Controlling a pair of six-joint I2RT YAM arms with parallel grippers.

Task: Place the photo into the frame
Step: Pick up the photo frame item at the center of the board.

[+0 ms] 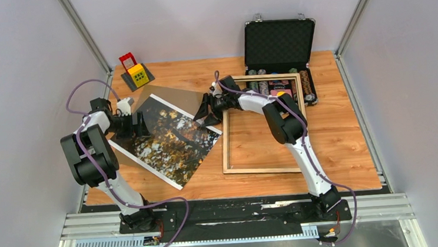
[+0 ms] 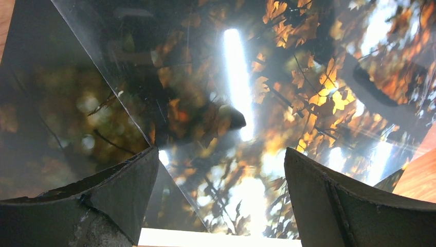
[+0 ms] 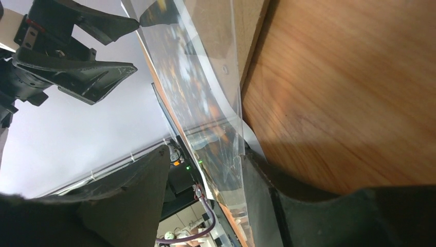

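Note:
The photo (image 1: 170, 136), a glossy print of dark trees with orange foliage, lies slantwise on the table left of centre, partly over a brown backing board (image 1: 173, 97). The pale wood frame (image 1: 261, 169) lies flat to its right. My left gripper (image 1: 140, 125) is open over the photo's left end, and the print (image 2: 288, 92) fills the left wrist view between the spread fingers (image 2: 221, 154). My right gripper (image 1: 204, 116) is open at the photo's right edge. That edge (image 3: 195, 92) stands between the jaws (image 3: 208, 154), close against one finger (image 3: 262, 195).
An open black chip case (image 1: 278, 48) with several chip stacks stands at the back right, touching the frame's far rail. A red and yellow toy (image 1: 136, 73) sits at the back left. Grey walls close in both sides. The backing board (image 3: 241, 31) also shows in the right wrist view.

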